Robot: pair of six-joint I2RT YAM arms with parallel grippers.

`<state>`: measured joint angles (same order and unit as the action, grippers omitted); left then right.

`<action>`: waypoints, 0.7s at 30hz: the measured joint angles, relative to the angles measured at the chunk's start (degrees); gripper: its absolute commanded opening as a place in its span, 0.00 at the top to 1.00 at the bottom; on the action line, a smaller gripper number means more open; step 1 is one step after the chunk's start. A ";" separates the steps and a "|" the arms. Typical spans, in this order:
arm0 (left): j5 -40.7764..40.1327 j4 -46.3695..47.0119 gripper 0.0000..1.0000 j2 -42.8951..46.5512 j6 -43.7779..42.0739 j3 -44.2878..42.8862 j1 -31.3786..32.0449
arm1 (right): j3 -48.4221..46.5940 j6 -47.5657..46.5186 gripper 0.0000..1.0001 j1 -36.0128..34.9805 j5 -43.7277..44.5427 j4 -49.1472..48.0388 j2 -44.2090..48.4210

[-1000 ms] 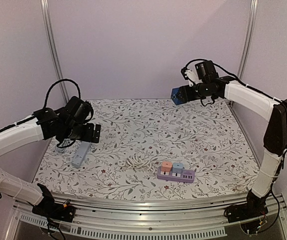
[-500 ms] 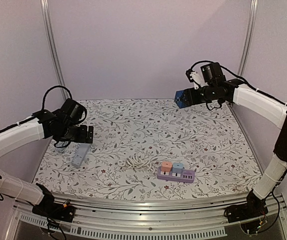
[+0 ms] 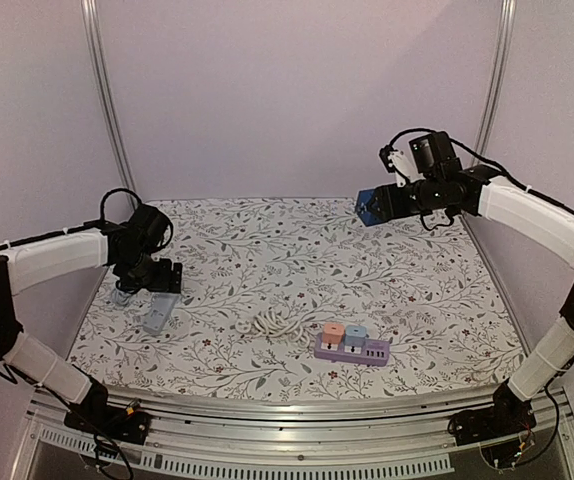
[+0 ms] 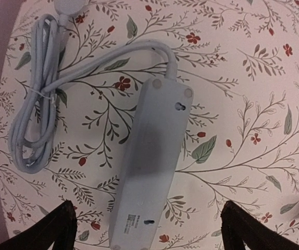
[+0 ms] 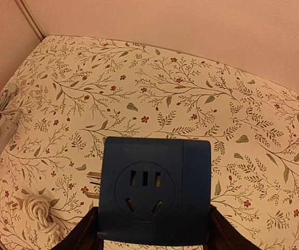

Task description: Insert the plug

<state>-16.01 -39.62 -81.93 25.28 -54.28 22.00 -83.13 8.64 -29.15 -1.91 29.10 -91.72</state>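
My right gripper (image 3: 379, 206) is shut on a dark blue adapter plug (image 3: 369, 208) and holds it in the air over the back right of the table. In the right wrist view the adapter (image 5: 154, 190) fills the space between my fingers (image 5: 153, 232), socket face toward the camera, with metal prongs showing at its left side. A grey power strip (image 3: 157, 313) lies face down at the left. My left gripper (image 3: 160, 277) is open just above it, and the strip (image 4: 152, 156) lies between my fingers (image 4: 147, 226), untouched.
The grey strip's bundled cable (image 4: 37, 104) lies beside it near the left wall. A purple power strip (image 3: 352, 348) with a pink and a blue cube plugged in sits front centre. A coiled white cord (image 3: 272, 325) lies to its left and also shows in the right wrist view (image 5: 37, 208).
My left arm has dropped and pulled back left over the grey strip. My right gripper has shifted slightly right and down with the blue adapter.
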 measured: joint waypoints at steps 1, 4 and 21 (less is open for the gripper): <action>0.31 0.09 0.06 -0.50 -0.22 0.15 -0.44 | 0.42 0.13 0.76 -0.02 0.09 0.04 0.50; 0.90 0.66 0.08 -2.47 -0.46 0.35 -1.20 | 1.33 0.33 0.76 -0.11 0.17 0.13 1.66; -1.18 1.49 0.15 -6.93 1.68 6.12 -1.36 | 2.16 0.33 0.76 -0.11 0.33 0.94 3.21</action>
<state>-17.19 -38.13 -88.86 26.96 -48.16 20.64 -80.97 8.97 -29.26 -1.58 30.04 -88.51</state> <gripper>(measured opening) 0.878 0.596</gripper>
